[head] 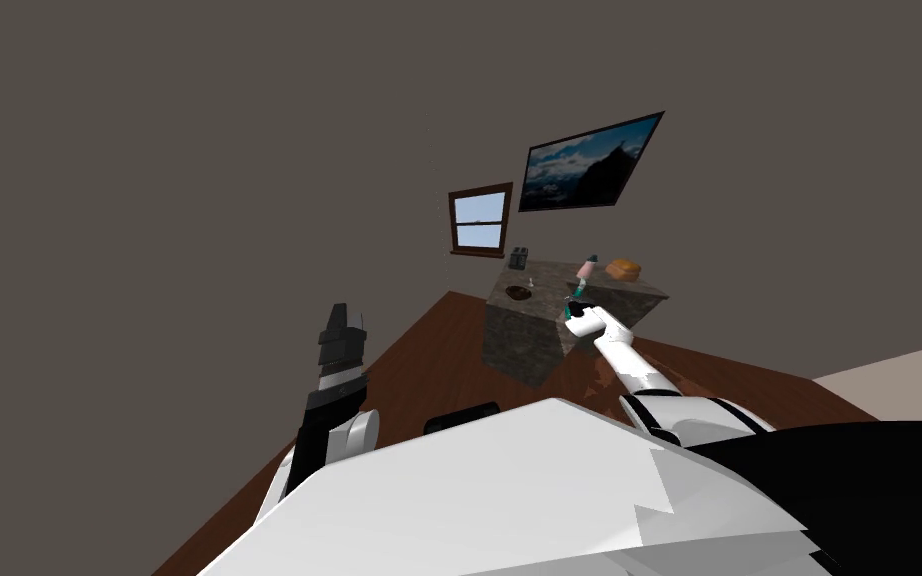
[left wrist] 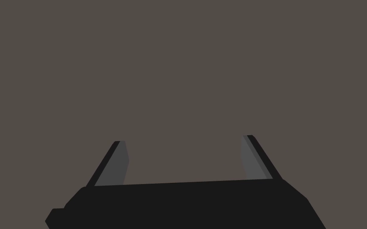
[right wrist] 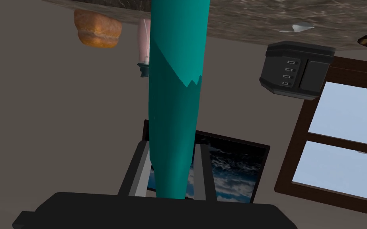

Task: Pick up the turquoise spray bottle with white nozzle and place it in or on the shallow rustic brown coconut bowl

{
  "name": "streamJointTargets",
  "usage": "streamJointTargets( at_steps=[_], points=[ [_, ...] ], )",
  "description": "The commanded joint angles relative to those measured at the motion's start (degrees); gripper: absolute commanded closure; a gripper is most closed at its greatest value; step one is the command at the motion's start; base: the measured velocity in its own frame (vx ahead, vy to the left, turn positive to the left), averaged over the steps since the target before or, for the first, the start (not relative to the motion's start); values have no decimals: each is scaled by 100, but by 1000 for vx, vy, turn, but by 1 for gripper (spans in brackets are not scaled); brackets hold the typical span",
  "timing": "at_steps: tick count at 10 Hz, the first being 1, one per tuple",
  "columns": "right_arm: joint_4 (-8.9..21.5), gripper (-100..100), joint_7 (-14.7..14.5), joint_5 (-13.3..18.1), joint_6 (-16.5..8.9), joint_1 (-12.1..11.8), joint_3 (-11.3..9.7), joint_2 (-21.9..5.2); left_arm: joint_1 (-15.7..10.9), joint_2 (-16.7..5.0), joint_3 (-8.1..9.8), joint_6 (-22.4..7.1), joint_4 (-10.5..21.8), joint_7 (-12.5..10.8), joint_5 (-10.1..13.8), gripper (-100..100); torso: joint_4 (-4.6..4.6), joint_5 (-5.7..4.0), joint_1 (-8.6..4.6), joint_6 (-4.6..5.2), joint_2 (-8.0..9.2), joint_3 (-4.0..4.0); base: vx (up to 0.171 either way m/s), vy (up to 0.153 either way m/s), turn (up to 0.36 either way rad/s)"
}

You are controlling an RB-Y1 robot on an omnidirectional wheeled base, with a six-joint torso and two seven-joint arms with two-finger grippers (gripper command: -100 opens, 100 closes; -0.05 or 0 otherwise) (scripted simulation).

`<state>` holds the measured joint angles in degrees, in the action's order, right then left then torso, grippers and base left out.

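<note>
— Where is the spray bottle (right wrist: 176, 91) sitting at this moment?

— It is sitting in the right claw (right wrist: 172, 146). The two fingers (right wrist: 138, 175) are pinching its teal body from both sides, near one end, and the rest of it is running out from the claw toward the stone top of the counter (right wrist: 258, 16).

— Is it touching the counter?

— I cannot tell. In the head view the right arm (head: 629, 365) is reaching out to the counter's near edge, and the claw is hovering right there.

— And the bowl?

— The brown bowl (head: 518, 292) is lying on the counter top, off to my left of the claw, on the side nearer the window (head: 479, 220). It is lying apart from the bottle.

— What else is standing there?

— A dark box (head: 518, 258) is standing just behind the bowl. A pink bottle (head: 585, 268) and a loaf of bread (head: 624, 269) are sitting along the far side.

— What is the other arm doing?

— The left claw (left wrist: 183, 139) is pointing upward at my left, well apart from the counter, with its fingers spread wide.
</note>
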<state>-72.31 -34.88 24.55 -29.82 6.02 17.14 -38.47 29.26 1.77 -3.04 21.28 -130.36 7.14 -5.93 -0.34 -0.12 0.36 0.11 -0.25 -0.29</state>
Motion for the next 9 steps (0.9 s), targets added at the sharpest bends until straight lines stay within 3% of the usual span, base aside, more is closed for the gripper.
streamJointTargets(
  at_steps=[1,8,9],
  points=[
    [-31,100,-89,-23,-173,156,-26,-15,0,0,0,0,0,0,0,0,0,0,0,0,0,0,107,73,60],
    [-413,100,-247,376,-550,923,-42,622,1,-1,1,0,0,0,0,0,-11,-11,-34,-28,-58,-34,153,5,145],
    [-399,100,-235,342,-535,846,-41,566,1,-1,1,0,0,0,0,0,-9,-11,-34,-29,-50,-29,56,-11,60]
  ],
)
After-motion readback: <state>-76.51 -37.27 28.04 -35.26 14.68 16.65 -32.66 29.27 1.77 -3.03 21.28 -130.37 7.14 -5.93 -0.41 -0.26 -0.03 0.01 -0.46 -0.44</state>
